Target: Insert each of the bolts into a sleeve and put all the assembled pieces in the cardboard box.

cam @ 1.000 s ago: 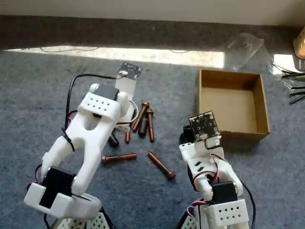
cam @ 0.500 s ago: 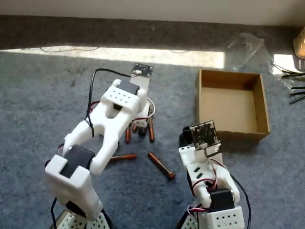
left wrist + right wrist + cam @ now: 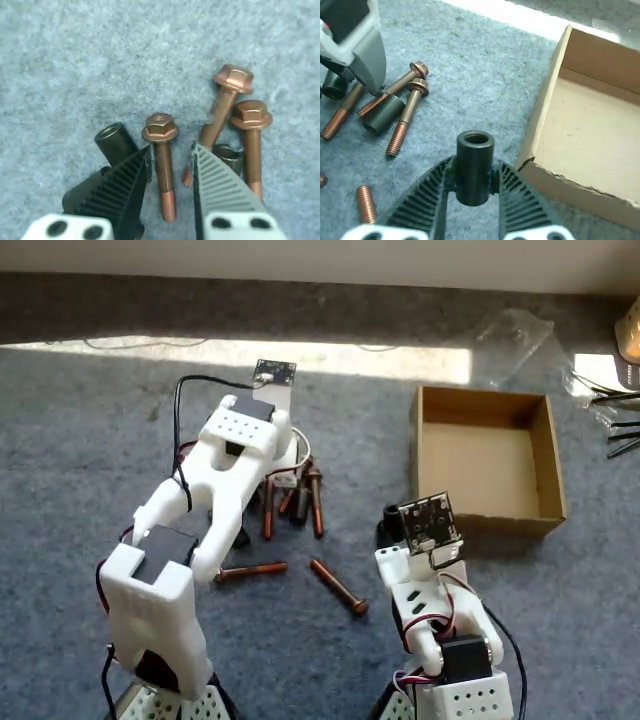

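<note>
The left gripper hangs released over the grey carpet, its ribbed jaws parted to either side of the shank of a copper bolt. The bolt lies flat, hex head pointing away from the wrist. Whether either jaw touches the shank cannot be told. Just beside the black jaw lies a black sleeve, bore open. Partly behind the grey jaw lies a second sleeve, with a slanted bolt and a straight bolt close against it, their heads near each other.

The right gripper is clenched on a third sleeve, black, its open bore facing up. It is held above the carpet, just beside the near left corner of the cardboard box. The box sits open-topped toward the carpet's far right.

From above, the white left arm stretches over the cluster of bolts and sleeves at the carpet's middle. Nearer the carpet's near edge, between the two arms, lie a crosswise bolt and a diagonal bolt, apart from each other and from the cluster. A clear plastic bag lies beyond the box, toward the far edge.
</note>
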Motion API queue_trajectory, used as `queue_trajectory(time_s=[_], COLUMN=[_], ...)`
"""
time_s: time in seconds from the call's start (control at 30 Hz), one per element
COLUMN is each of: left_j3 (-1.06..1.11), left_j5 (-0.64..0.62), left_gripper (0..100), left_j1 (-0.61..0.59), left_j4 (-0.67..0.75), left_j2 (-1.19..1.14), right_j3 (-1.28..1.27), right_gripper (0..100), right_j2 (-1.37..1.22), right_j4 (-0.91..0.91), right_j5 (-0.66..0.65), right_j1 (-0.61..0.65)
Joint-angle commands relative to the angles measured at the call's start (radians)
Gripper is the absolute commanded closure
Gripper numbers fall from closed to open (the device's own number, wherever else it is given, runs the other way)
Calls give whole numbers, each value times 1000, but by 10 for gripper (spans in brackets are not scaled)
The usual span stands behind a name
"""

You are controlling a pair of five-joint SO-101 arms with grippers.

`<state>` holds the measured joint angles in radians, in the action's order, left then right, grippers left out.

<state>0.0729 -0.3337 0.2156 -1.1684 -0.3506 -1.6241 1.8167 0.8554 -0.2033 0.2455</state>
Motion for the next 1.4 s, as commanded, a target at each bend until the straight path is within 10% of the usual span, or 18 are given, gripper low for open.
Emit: queue_trajectory(time_s=[0.0, 0.8, 1.0, 1.37], left_j3=[-42, -47, -39, -38], left_j5=[-3, 6, 276, 390], left_gripper=[870, 995, 995, 995], left_j1=[-25, -28, -28, -28], left_j4=[38, 106, 25, -149], left_j2=[-15, -67, 110, 397], right_j3=[10, 7, -71, -97], right_gripper=[994, 994, 994, 994], right_j2=[10, 10, 10, 10], right_j4=[-25, -25, -110, -136], right_j5=[6, 6, 2, 5], right_j1=[-8, -7, -7, 176])
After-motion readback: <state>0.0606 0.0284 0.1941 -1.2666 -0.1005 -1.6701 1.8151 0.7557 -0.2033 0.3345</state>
